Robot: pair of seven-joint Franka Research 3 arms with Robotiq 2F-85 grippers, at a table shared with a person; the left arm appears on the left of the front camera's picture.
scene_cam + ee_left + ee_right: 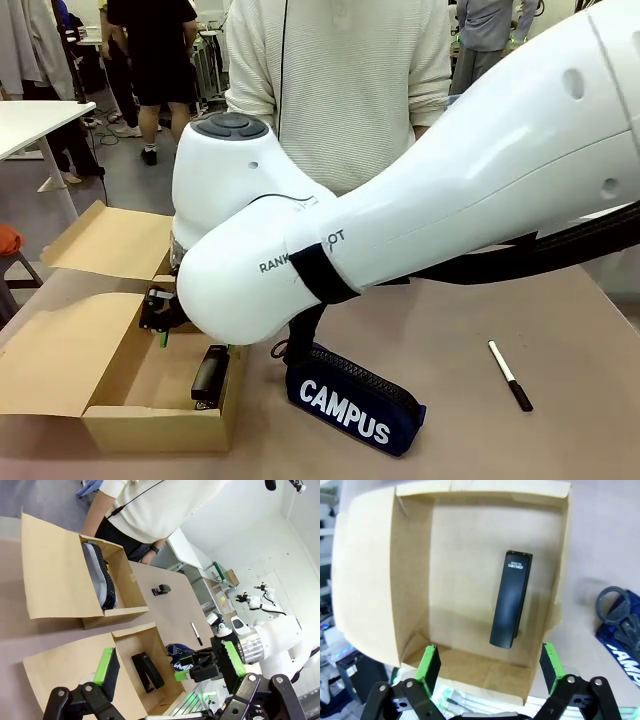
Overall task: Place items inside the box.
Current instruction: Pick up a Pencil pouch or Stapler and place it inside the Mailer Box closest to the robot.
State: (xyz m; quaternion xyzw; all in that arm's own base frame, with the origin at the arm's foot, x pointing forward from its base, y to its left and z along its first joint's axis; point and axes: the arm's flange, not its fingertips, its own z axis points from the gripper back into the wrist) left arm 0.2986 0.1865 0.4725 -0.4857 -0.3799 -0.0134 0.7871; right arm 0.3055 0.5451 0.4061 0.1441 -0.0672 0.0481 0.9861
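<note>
Right gripper (490, 656) wide open and empty above the box (412, 605), with a black stapler (511, 600) lying flat on the box floor.

The stapler touches neither pad, so I judge the placing of this item finished. The next move calls for lifting straight up, clear of the cardboard flaps. Then the arm should go to the navy "CAMPUS" pencil case (355, 402) just beside the box, or to the marker (510, 375) farther off on the table. The case looks soft and long, so a grip across its middle seems safest. The left gripper (170, 662) is also spread wide and holds nothing.
</note>
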